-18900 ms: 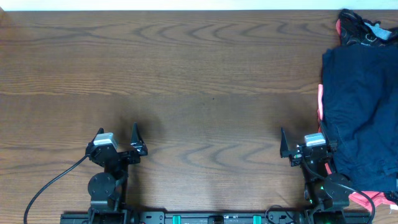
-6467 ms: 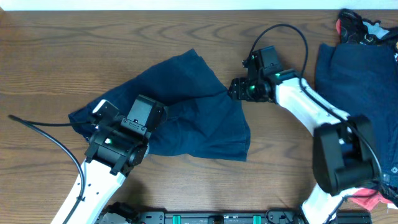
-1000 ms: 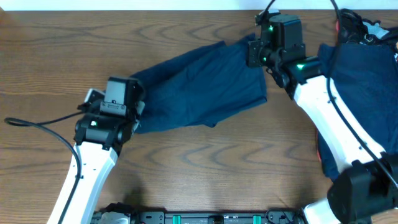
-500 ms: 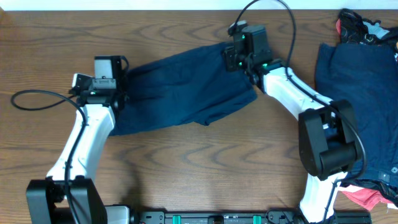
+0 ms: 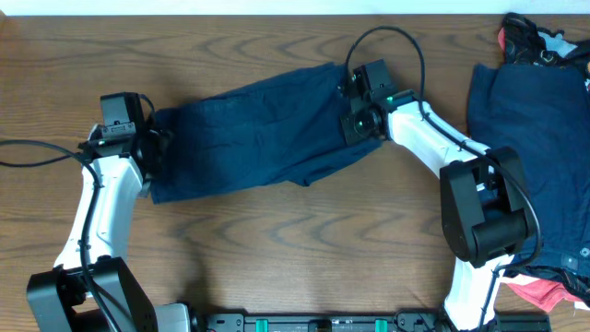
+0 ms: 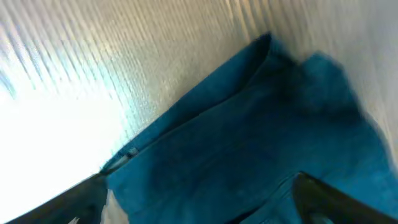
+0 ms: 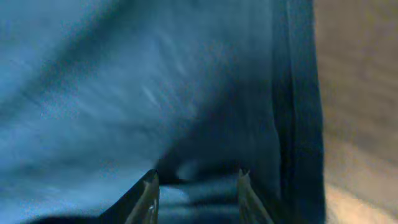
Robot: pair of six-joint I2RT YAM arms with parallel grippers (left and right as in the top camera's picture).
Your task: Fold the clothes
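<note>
A navy pair of shorts (image 5: 263, 124) lies spread out slantwise across the middle of the table. My left gripper (image 5: 153, 143) is at its left end. In the left wrist view the left gripper (image 6: 199, 208) is open wide, with the blue cloth (image 6: 261, 143) below the fingers (image 6: 329, 199). My right gripper (image 5: 356, 118) hovers over the shorts' right end. In the right wrist view the right gripper (image 7: 198, 190) is partly open over dark cloth (image 7: 124, 93), gripping nothing that I can make out. More clothes (image 5: 525, 138) lie piled at the right.
The pile at the table's right edge holds a large navy piece, a pink-red and black piece (image 5: 530, 41) at the back corner and a pink bit (image 5: 544, 293) near the front. Bare wood (image 5: 304, 249) lies in front of the shorts. Black cables trail from both arms.
The left gripper is open, the right has closed partway, and the shorts now lie spread out on the table. The left gripper moved left; the right gripper moved left and toward the back.
</note>
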